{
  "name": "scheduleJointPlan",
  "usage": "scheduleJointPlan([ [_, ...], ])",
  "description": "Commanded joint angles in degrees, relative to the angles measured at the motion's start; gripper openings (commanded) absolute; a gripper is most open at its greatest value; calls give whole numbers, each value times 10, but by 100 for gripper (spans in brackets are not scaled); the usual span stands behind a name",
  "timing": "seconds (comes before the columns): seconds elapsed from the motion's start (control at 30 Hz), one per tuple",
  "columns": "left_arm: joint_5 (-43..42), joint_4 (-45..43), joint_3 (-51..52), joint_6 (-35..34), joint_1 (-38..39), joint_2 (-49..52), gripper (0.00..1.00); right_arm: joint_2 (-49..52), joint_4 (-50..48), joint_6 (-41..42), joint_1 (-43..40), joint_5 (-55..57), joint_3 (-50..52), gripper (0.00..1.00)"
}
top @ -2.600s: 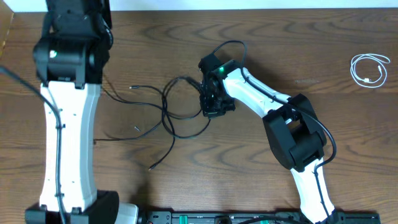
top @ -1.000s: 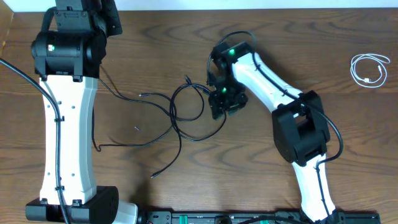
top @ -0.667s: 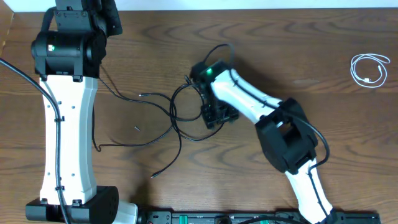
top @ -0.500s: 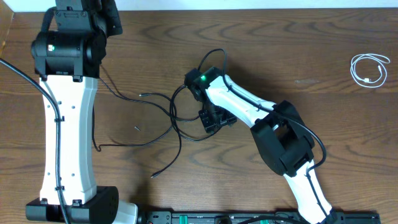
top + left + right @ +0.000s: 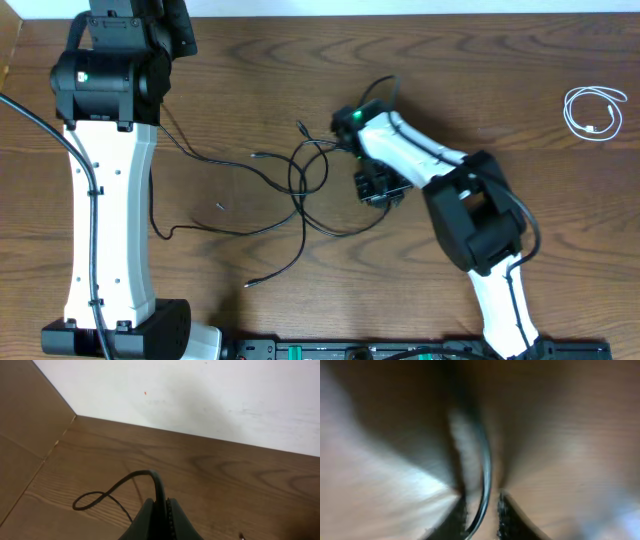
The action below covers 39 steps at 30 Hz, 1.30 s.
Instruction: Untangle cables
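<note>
Several thin black cables lie looped and crossed at the table's middle, with loose ends at the left and lower left. My right gripper sits at the tangle's right side. In the blurred right wrist view a black cable runs between its fingers, and it is closing on that cable. My left gripper is shut on a black cable near the back left corner. That cable arcs up and loops onto the wood. A white cable lies coiled at the far right.
The left arm stretches along the table's left side. A white wall and a cardboard-coloured panel border the back left corner. A small dark piece lies on the wood left of the tangle.
My right gripper has swung from near the centre to the right. The black tangle and its loops have shifted right with it. The left arm has stayed still over the last second.
</note>
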<state>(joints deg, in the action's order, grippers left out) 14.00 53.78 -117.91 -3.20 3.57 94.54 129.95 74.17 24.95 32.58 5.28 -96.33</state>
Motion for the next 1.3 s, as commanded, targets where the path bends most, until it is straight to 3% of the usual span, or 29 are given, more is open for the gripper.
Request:
scheduleJointPlan([
  [0.0, 2, -2, -5, -5, 0, -8, 7, 14, -37, 12, -64, 52, 18, 1],
  [0.2, 6, -12, -5, -3, 0, -8, 8, 14, -38, -2, -205, 96, -78, 1],
  [0.47, 61, -14, -5, -3, -1, -7, 7, 14, -10, -123, -370, 1, -356, 1],
  [0.73, 155, -16, -5, -3, -49, 0, 8, 14, 30, -184, -461, -21, -587, 1],
  [1.0, 150, -61, -5, -1, -168, 28, 7, 14, 61, -186, -533, 21, -612, 1],
  [1.27, 150, -113, -5, 1, -200, 75, 7, 14, 28, -195, -605, 17, -612, 1],
])
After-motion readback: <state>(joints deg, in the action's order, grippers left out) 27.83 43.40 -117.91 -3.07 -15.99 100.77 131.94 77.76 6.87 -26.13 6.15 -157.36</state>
